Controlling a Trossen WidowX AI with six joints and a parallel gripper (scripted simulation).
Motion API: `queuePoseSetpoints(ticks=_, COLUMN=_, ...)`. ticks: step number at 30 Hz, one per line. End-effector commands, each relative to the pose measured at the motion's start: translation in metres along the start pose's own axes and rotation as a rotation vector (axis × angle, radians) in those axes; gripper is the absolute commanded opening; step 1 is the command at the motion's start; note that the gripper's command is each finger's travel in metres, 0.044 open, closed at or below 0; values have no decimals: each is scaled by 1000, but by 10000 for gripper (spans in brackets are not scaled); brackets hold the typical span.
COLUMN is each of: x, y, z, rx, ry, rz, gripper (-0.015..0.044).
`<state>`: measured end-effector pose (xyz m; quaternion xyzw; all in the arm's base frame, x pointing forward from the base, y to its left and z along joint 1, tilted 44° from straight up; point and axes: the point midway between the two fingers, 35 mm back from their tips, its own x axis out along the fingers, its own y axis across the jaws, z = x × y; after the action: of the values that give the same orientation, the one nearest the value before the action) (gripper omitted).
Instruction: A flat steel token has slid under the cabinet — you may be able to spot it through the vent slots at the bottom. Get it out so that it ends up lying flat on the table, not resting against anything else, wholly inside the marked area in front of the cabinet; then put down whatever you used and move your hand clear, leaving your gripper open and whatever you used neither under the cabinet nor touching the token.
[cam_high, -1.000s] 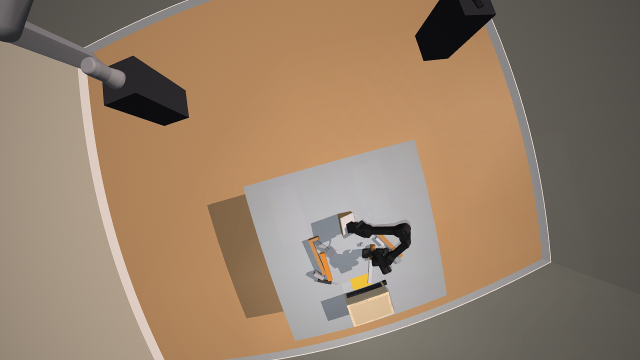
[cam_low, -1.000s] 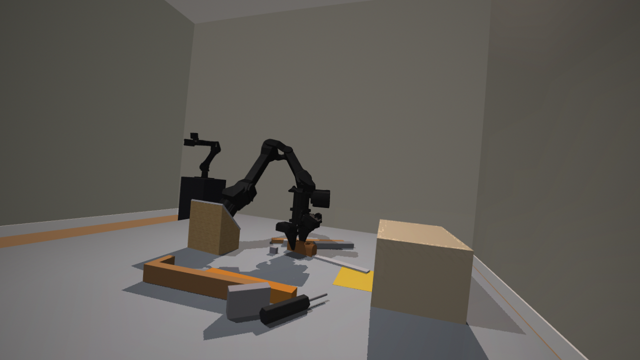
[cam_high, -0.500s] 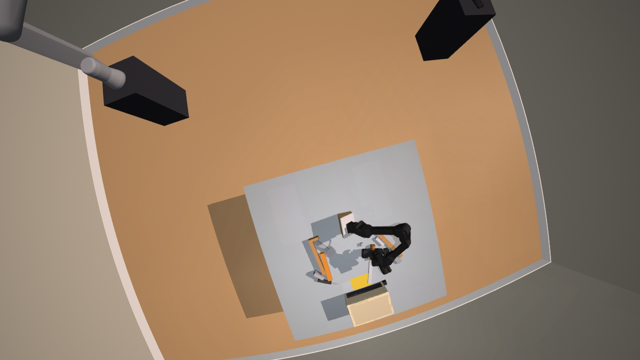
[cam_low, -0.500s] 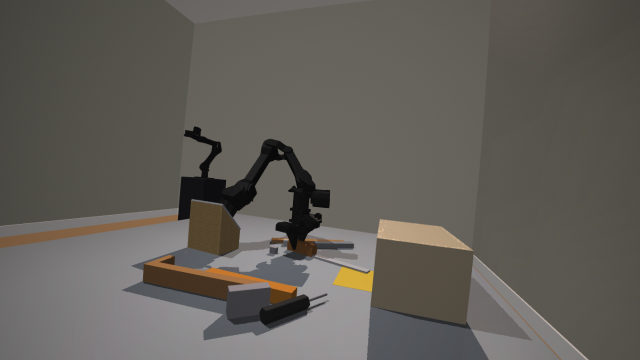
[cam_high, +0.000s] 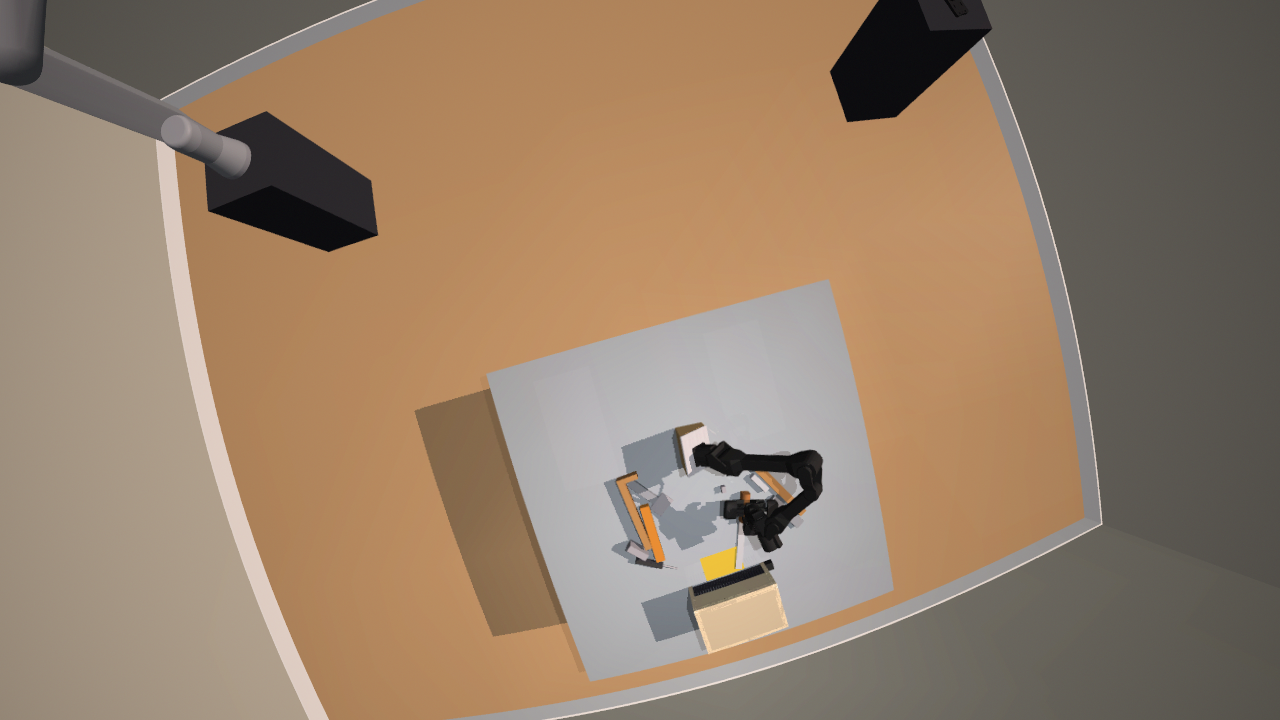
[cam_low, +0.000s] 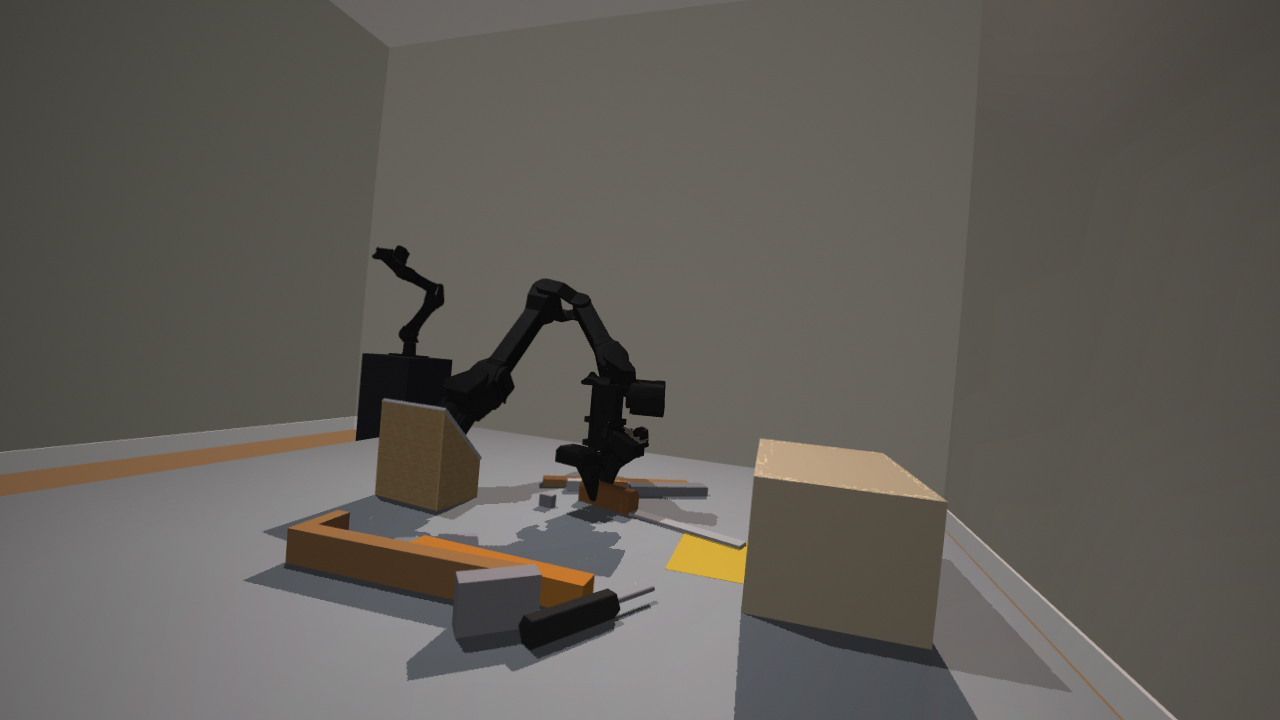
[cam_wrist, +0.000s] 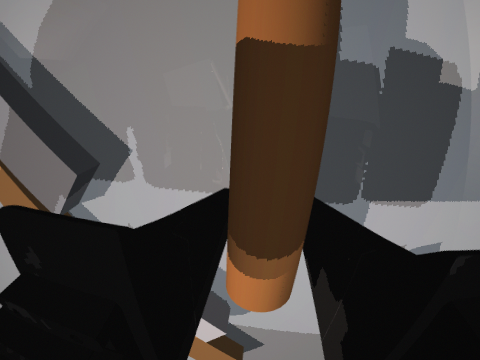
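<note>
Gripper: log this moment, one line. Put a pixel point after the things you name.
gripper (cam_high: 742, 503) (cam_low: 601, 494) (cam_wrist: 267, 202): shut on orange handle (cam_high: 744, 495) (cam_low: 624, 498) (cam_wrist: 280, 125) | flat blade (cam_high: 739, 546) (cam_low: 689, 529): outside cabinet (cam_high: 742, 617) (cam_low: 841, 546) | token: not visible

The arm arched up and over, its wrist pointing downward, the gripper (cam_high: 744, 497) (cam_low: 601, 494) (cam_wrist: 267, 202) low and closed on a handle.

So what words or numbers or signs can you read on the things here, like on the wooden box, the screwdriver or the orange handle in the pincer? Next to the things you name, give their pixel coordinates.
None that I can read: no words, numbers or signs show on the wooden box (cam_high: 742, 617) (cam_low: 841, 546), the screwdriver (cam_low: 569, 619) or the orange handle (cam_wrist: 280, 150).
</note>
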<state>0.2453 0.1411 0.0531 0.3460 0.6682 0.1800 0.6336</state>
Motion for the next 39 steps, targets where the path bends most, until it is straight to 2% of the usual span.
queuePoseSetpoints(ticks=1, x=0, y=1, z=6, rx=-5, ry=1, rz=2, gripper=0)
queuePoseSetpoints(ticks=39, x=-1, y=1, z=52, rx=-2, ry=-1, rz=1, gripper=0)
